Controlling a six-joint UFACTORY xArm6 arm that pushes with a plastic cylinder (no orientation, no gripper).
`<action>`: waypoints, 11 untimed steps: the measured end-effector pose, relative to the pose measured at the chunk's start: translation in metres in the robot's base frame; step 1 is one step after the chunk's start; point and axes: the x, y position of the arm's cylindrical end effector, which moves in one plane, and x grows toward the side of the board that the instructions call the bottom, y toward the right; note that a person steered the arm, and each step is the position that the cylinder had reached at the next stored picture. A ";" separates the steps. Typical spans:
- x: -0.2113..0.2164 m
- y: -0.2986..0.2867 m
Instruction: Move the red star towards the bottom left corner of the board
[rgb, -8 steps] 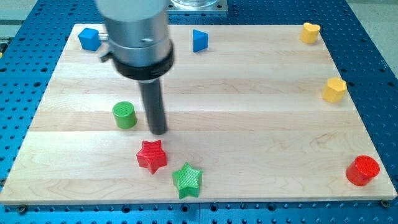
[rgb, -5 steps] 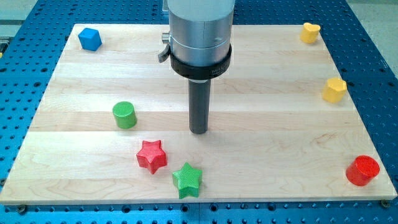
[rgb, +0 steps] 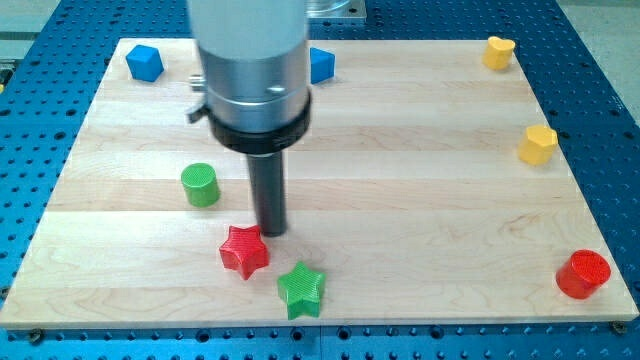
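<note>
The red star (rgb: 244, 250) lies on the wooden board (rgb: 420, 190), left of centre and near the view's bottom edge. My tip (rgb: 272, 231) stands just to the upper right of the red star, very close to it or touching its upper right point. A green star (rgb: 301, 289) lies right below the red star, towards the view's right. A green cylinder (rgb: 200, 185) stands to the upper left of the red star.
A blue cube (rgb: 144, 62) sits at the board's top left. A blue block (rgb: 320, 64) at top centre is partly hidden behind the arm. Two yellow blocks (rgb: 499, 51) (rgb: 537, 145) are at the right. A red cylinder (rgb: 583, 274) stands at the bottom right.
My tip swung right from beside the green cylinder, then came back left and down to the red star's upper right. The blocks have not moved.
</note>
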 end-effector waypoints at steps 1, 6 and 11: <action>0.000 -0.038; 0.023 0.043; 0.051 -0.121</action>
